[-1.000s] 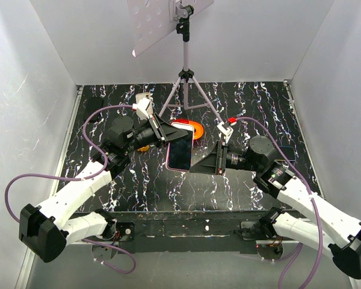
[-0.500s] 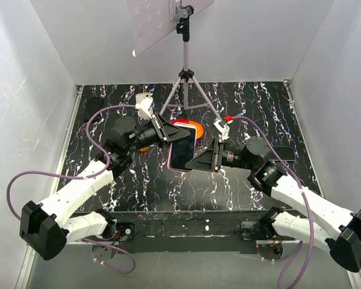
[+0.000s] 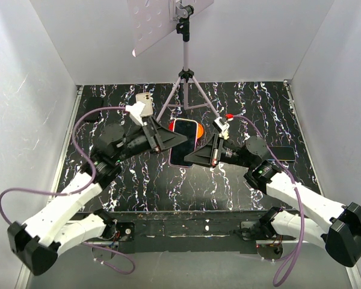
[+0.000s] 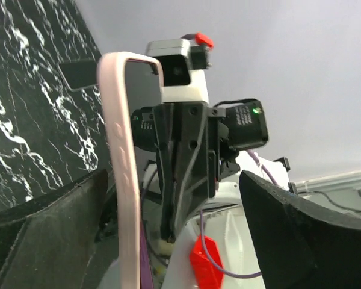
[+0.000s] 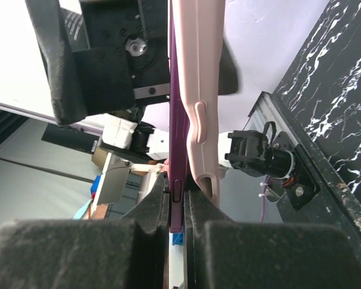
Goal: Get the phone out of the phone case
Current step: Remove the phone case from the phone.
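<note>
The phone (image 3: 185,133), dark screen up in its pink phone case (image 3: 175,163), hangs in the air between both arms. My right gripper (image 3: 190,159) is shut on the phone's purple edge (image 5: 175,126); in the right wrist view the case (image 5: 198,72) bows away from that edge just beyond the fingers (image 5: 138,241). My left gripper (image 3: 182,139) stands open at the phone's left side. In the left wrist view its fingers (image 4: 54,217) are spread wide, the case's pink rim (image 4: 121,180) stands near the left one, and no contact shows.
A tripod (image 3: 185,90) carrying a white perforated board (image 3: 159,21) stands at the back of the black marbled table (image 3: 138,180). A bit of an orange object (image 3: 166,125) shows behind the phone. A flat dark object (image 3: 284,153) lies at the right, and white walls enclose the table.
My left gripper has opened and let go of the case. My right gripper has moved in and shut on the phone's edge. The phone has shifted slightly toward the back.
</note>
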`<state>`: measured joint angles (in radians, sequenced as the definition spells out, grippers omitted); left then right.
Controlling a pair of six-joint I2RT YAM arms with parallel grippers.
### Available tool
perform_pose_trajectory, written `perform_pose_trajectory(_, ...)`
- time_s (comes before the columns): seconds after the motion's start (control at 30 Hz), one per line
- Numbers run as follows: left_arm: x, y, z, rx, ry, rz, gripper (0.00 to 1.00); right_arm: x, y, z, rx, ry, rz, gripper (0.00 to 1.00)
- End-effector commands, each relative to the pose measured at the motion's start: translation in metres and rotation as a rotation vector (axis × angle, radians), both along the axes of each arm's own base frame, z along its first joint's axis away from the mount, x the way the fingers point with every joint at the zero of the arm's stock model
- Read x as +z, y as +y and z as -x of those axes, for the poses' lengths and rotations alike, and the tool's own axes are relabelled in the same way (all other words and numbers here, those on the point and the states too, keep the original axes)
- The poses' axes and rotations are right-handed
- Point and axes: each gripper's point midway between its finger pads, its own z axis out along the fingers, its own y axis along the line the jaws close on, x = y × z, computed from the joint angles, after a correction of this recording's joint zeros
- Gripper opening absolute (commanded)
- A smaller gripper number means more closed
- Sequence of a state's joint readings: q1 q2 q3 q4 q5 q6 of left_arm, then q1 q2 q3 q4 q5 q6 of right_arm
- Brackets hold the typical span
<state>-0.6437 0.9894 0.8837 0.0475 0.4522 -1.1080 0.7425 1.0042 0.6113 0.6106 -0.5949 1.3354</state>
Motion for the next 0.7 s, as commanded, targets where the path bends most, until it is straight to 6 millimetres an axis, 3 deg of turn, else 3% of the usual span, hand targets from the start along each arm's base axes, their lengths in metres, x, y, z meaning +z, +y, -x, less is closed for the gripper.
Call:
perform_pose_trajectory(0.0,0.02,0.035,0.017,0.072,-0.178,-0.057,0.93,0.054,-0.015,0.018,0.044,-0.109,-0.16,0.01)
perform_pose_trajectory(0.13,0.021,0.046,0.023,0.08,-0.227,-0.085,0.91,0.063,-0.023,0.025,0.09,-0.105,-0.193,0.01)
perform_pose_trajectory(0.23,0.02,0.045,0.031,0.048,-0.257,-0.071,0.74,0.073,-0.029,0.03,0.111,-0.122,-0.232,0.01)
perform_pose_trajectory(0.3,0.017,0.042,0.038,0.01,-0.269,-0.051,0.68,0.075,-0.031,0.03,0.115,-0.117,-0.241,0.01)
perform_pose_trajectory(0.47,0.021,0.032,0.051,-0.101,-0.304,-0.004,0.75,0.077,-0.034,0.032,0.12,-0.119,-0.257,0.01)
perform_pose_trajectory(0.67,0.017,0.033,0.06,-0.129,-0.312,0.026,0.71,0.08,-0.036,0.032,0.118,-0.115,-0.273,0.01)
